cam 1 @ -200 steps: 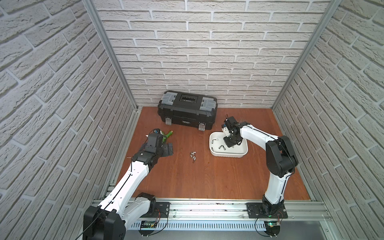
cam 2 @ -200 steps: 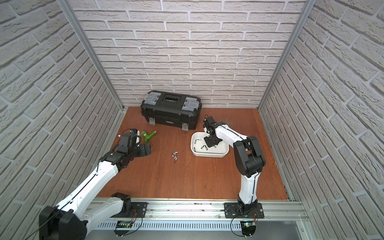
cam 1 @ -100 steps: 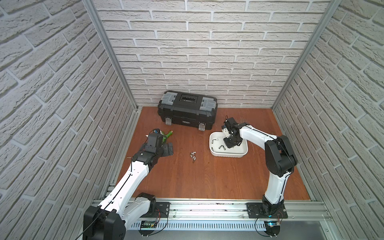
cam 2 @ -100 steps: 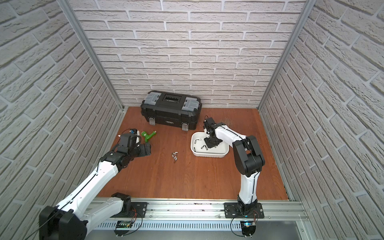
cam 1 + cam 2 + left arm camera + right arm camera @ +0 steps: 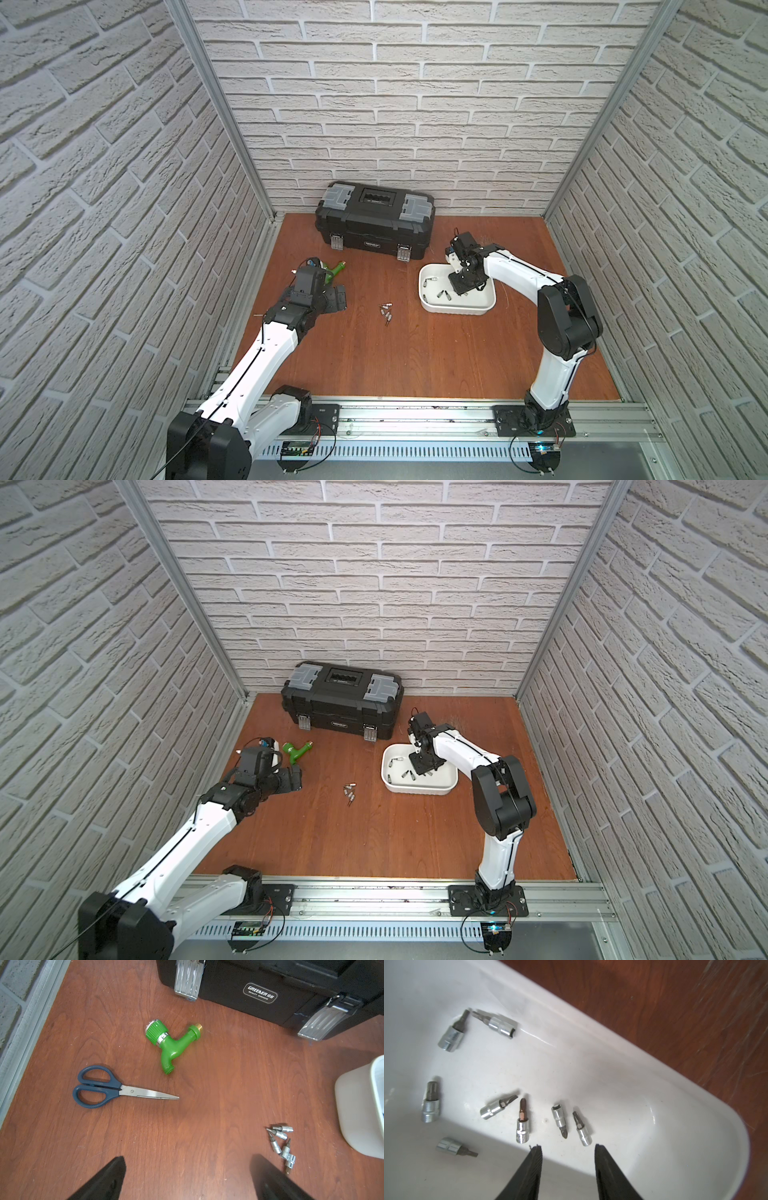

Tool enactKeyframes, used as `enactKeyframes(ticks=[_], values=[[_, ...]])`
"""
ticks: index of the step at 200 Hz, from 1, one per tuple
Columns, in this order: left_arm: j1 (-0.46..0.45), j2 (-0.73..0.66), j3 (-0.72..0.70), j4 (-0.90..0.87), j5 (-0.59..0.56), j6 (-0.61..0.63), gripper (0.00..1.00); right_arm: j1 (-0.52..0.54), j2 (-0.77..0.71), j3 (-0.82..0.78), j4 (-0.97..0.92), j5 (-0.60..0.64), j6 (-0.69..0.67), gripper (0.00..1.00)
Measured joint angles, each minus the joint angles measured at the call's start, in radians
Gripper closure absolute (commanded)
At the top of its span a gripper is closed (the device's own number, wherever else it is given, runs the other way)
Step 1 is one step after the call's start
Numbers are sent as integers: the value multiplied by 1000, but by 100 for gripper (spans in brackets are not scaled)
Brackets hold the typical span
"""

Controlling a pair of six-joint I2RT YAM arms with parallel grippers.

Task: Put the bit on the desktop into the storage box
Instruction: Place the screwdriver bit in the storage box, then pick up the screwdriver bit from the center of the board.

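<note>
Several small silver bits point(image 5: 386, 311) point(image 5: 350, 792) point(image 5: 280, 1142) lie in a cluster on the reddish-brown desktop point(image 5: 395, 357). To their right stands the white storage box point(image 5: 457, 309) point(image 5: 415, 789) point(image 5: 357, 1109) point(image 5: 612, 1043), and several bits point(image 5: 523, 1124) lie on its floor. My right gripper point(image 5: 465, 286) point(image 5: 424, 766) point(image 5: 568, 1147) hangs inside the box just above them, open, with nothing between its fingers. My left gripper point(image 5: 338, 297) point(image 5: 293, 779) point(image 5: 187, 1159) hovers wide open over bare wood, left of the cluster.
A black toolbox point(image 5: 374, 224) point(image 5: 259, 991) stands against the back wall. A green tap fitting point(image 5: 334, 268) point(image 5: 172, 1047) and blue-handled scissors point(image 5: 108, 1088) lie near the left gripper. Brick walls close in three sides, and an aluminium rail point(image 5: 415, 415) runs along the front.
The right gripper's jaws have spread apart inside the storage box. Both arms otherwise hold their places.
</note>
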Motion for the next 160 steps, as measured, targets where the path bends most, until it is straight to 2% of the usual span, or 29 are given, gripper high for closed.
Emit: enactKeyframes(ticks=[36, 73, 122, 160], values=[[0, 0, 0, 0, 4, -1, 2, 24, -89, 3, -20, -3, -11, 43], [0, 0, 0, 1, 11, -3, 2, 98, -130, 54, -55, -11, -35, 37], [0, 0, -11, 5, 23, -19, 2, 233, -125, 166, -90, -19, -77, 35], [0, 1, -12, 4, 29, -22, 2, 317, -31, 279, -111, -31, -111, 37]])
